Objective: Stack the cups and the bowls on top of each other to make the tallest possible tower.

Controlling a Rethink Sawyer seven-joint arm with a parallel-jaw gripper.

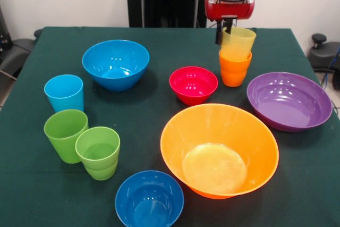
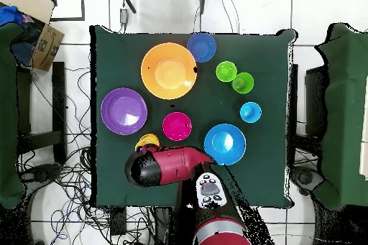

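Yellow cup (image 1: 238, 42) tilted in orange cup (image 1: 234, 68), tool (image 1: 225, 30) pinching rim; overhead arm hides grip

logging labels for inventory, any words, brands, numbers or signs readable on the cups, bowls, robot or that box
None can be read.
Glossy plastic cups and bowls, such as the large orange bowl: plain, no print shows.
Red and black robot arm: a white panel with dark buttons shows from overhead; any marks are too small to read.
Brown cardboard box beside the table: nothing legible.
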